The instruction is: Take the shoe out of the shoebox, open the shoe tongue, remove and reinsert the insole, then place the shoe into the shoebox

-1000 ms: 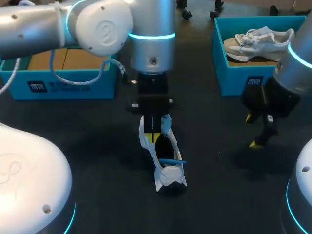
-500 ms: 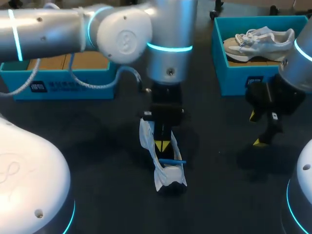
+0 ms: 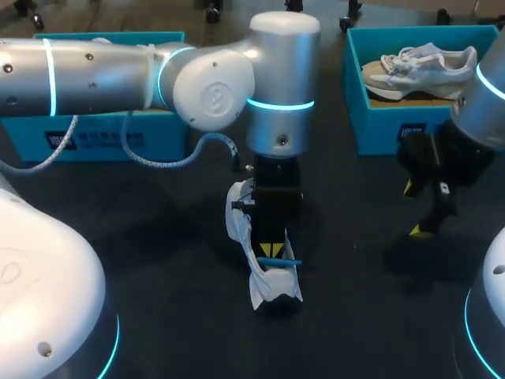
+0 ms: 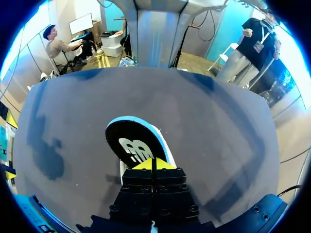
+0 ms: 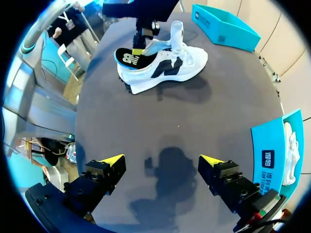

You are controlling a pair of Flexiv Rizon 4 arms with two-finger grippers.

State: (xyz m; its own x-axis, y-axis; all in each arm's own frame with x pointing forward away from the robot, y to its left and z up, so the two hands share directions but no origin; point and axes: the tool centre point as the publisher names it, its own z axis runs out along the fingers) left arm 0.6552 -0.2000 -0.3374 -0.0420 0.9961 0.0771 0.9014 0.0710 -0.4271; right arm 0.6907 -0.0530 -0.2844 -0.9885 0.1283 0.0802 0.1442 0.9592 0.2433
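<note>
while beige shoe (image 3: 422, 67) lies in shoebox (image 3: 387, 126) | left gripper (image 3: 268, 237) closed | right gripper (image 3: 411, 210) spread, empty

I counted two shoes: one white sneaker with a black logo (image 3: 276, 290) and one pale beige lace-up sneaker (image 3: 418, 65). There were two open teal cardboard shoeboxes, the left shoebox (image 3: 102, 126) and the right shoebox (image 3: 390, 122). I saw one black insole with a white logo and blue rim (image 4: 135, 144) and one dark table (image 3: 158, 268). My rig had two silver arms and two grippers, the left gripper (image 3: 267, 237) and the right gripper (image 3: 413, 210), with four yellow fingertips in all.
</note>
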